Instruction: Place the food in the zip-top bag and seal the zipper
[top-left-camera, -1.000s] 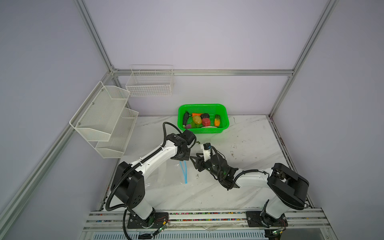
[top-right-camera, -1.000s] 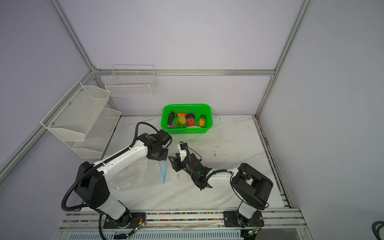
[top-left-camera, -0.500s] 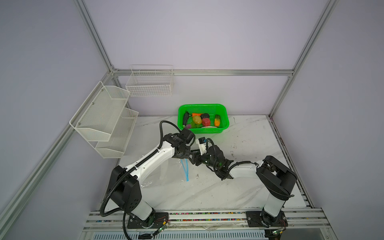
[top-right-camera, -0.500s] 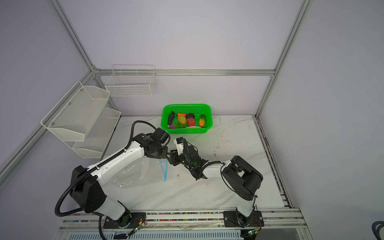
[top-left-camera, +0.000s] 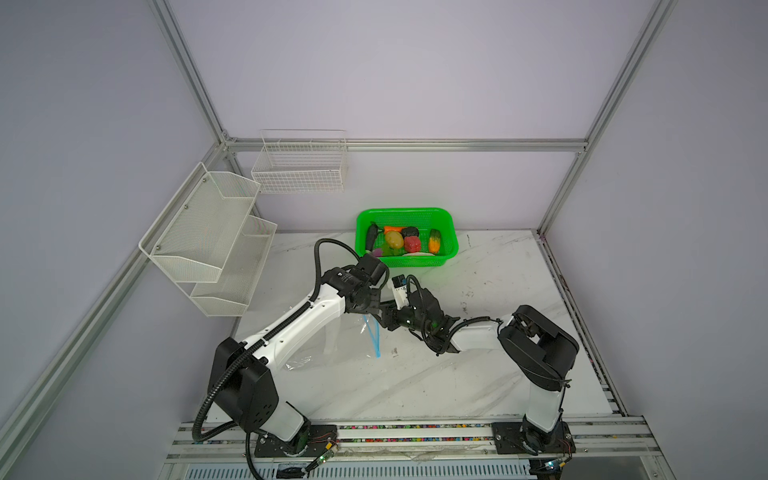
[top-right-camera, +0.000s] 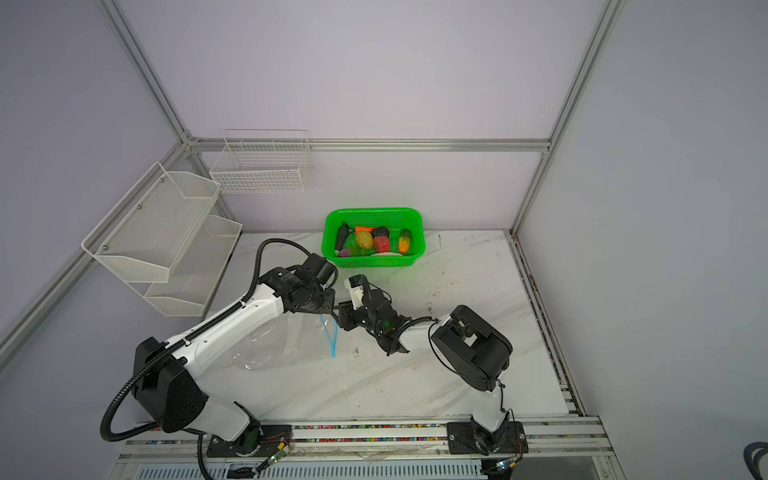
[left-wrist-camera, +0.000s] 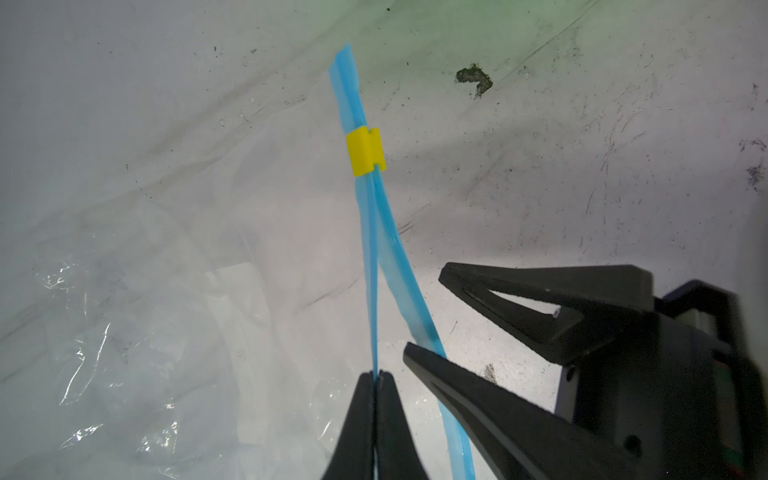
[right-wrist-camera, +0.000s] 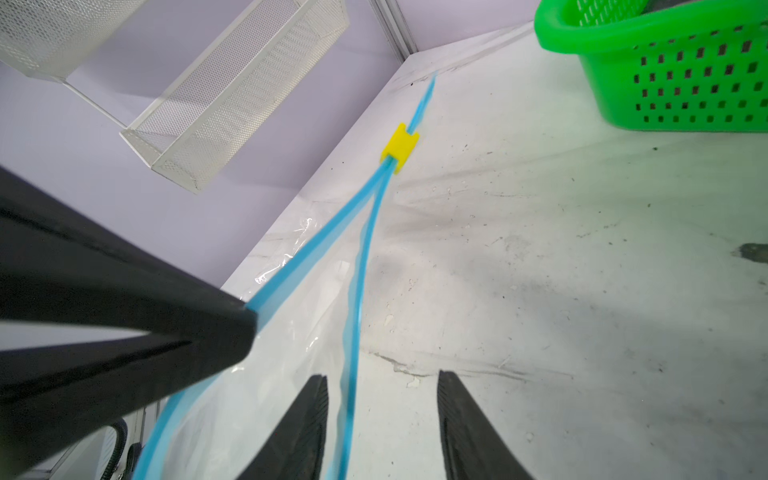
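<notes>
Left wrist view first: note the left gripper (left-wrist-camera: 376, 376) pressed together on one lip of the zipper (left-wrist-camera: 370, 270), a little short of the yellow slider (left-wrist-camera: 365, 151). Close the right gripper (right-wrist-camera: 382, 374) (jaws spread, straddling the other lip) squarely on blue strip, not film. Then pull gently sideways, away from the slider, to widen the zip-top bag (left-wrist-camera: 124, 332). Probably no food (top-left-camera: 405, 243) inside yet; all well beyond the slider, in the green basket (top-left-camera: 411, 262).

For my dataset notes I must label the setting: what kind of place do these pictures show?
Most likely a laboratory robot cell, not a home: plain walls in an aluminium frame, two robot arms bolted to a rail, and toy vegetables in a green basket.
</notes>
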